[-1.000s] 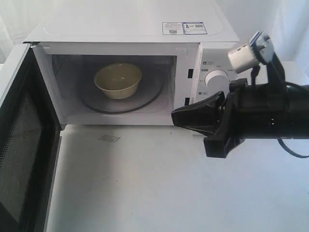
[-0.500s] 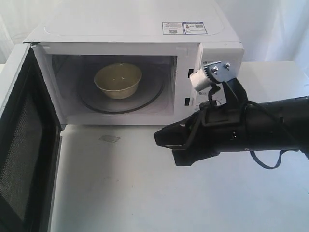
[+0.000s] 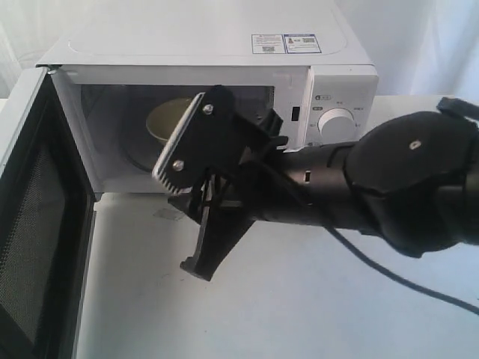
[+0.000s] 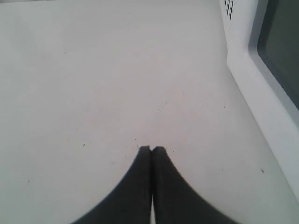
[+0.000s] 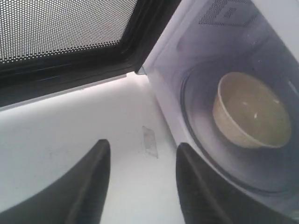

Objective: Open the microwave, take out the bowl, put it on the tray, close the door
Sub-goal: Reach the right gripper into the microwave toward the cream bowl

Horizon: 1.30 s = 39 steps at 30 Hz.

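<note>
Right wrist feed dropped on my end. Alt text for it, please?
A cream bowl sits untouched on the glass turntable inside the open microwave. The right gripper is open above the white table just outside the cavity, and the door stands wide with its black mesh inner face showing.

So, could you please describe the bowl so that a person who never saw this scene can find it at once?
Find the white microwave with its door swung open. Inside the cavity lies a round glass turntable, and on it sits the bowl. It is the only pale cream-yellow thing there, small, round and plain.
</note>
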Motion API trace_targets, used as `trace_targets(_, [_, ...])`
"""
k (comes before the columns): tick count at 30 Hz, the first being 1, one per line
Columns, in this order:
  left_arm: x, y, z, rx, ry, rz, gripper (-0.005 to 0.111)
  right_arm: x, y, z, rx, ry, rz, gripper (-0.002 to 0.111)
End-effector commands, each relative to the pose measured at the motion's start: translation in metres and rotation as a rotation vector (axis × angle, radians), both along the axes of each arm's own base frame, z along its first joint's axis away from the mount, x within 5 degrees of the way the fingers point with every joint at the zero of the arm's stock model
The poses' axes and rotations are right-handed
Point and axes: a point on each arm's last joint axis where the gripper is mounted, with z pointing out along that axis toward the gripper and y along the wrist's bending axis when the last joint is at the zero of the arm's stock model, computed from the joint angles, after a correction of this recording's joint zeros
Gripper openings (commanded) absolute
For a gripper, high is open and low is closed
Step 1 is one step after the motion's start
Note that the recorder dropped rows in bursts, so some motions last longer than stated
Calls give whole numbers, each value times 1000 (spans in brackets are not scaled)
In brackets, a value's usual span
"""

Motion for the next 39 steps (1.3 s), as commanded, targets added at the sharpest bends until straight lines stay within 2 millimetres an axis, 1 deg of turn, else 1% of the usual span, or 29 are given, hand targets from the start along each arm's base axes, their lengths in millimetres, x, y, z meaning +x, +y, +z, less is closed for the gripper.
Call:
trace_targets(1, [0,0,-2,-9,2,1,0,-12,21,1,-122,-187,17,43])
trace_targets(2, [0,0,-2,-9,2,1,0,-14,27,-5,-168,-216,33,43])
trace_targets(4, [0,0,-2,-9,2,1,0,-15,30,-13,-216,-234,41,43])
trace_targets(8, [0,0,-2,-9,2,1,0,-9,32,-29,-322,-313,-57,43])
trace_targets(10, [0,0,-2,-9,2,1,0,-7,36,-36,-367,-356,-71,43])
trace_targets(16, [0,0,-2,-9,2,1,0,-5,56,-64,-479,-445,90,43])
trace_targets(18, [0,0,-2,-9,2,1,0,3,57,-69,-493,-455,69,43])
trace_targets(22, [0,0,-2,-9,2,1,0,20,57,-68,-459,-439,62,43])
trace_targets(26, [0,0,-2,-9,2,1,0,36,57,-60,-410,-407,114,43])
trace_targets(28, [0,0,-2,-9,2,1,0,47,56,-55,-390,-414,99,43])
trace_targets(29, [0,0,-2,-9,2,1,0,51,57,-56,-391,-422,94,43])
trace_targets(32, [0,0,-2,-9,2,1,0,61,56,-62,-402,-459,48,43])
trace_targets(34, [0,0,-2,-9,2,1,0,72,56,-70,-414,-549,-46,43])
trace_targets(36, [0,0,-2,-9,2,1,0,79,59,-80,-428,-557,-61,43])
trace_targets(39, [0,0,-2,-9,2,1,0,94,57,-86,-439,-583,-107,43])
